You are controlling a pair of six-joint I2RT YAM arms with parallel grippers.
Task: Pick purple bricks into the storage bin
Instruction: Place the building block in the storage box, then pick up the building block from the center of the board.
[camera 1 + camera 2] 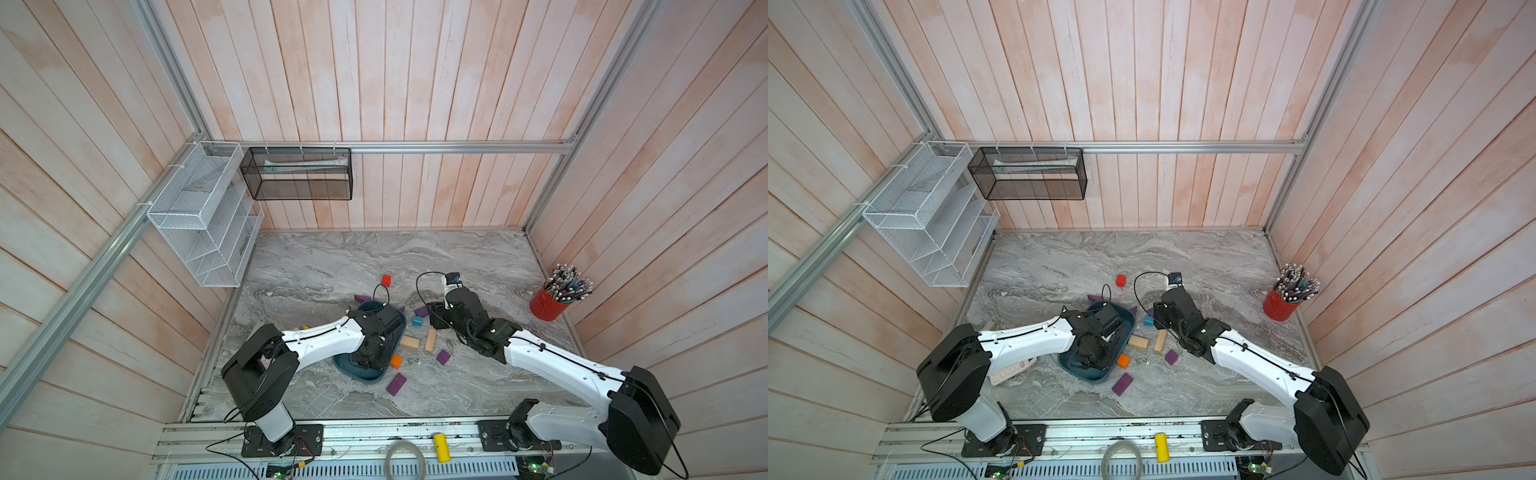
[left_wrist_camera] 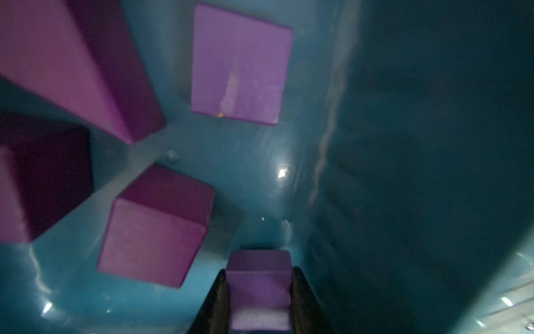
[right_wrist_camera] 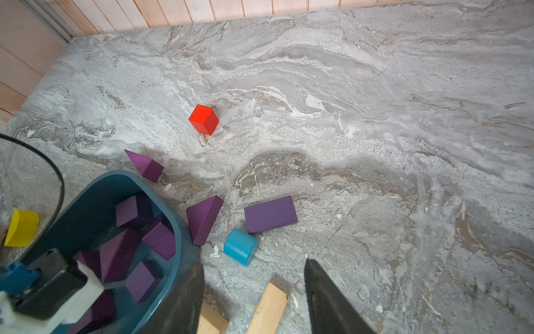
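Observation:
The teal storage bin [image 1: 400,329] [image 3: 179,225] sits left of centre, and my left gripper [image 2: 258,271] is down inside it, shut on a small purple brick [image 2: 258,289] just above the bin floor [image 2: 260,173]. Several purple bricks [image 2: 239,66] [image 3: 160,240] lie in the bin. Loose purple bricks stay on the table: an oblong [image 1: 395,383] at the front, a cube [image 1: 443,356], an oblong [image 3: 270,214] and two wedges [image 3: 146,166] [image 3: 203,218] beside the bin. My right gripper [image 3: 253,263] [image 1: 437,319] hangs open, holding nothing, over the tan blocks right of the bin.
Near the bin lie a red cube [image 1: 386,280], a blue cylinder [image 3: 241,245], an orange cube [image 1: 396,361] and two tan blocks [image 1: 409,343] [image 1: 430,340]. A red cup of pens [image 1: 548,305] stands far right. A white rack [image 1: 203,216] and a black basket [image 1: 297,172] hang on the walls.

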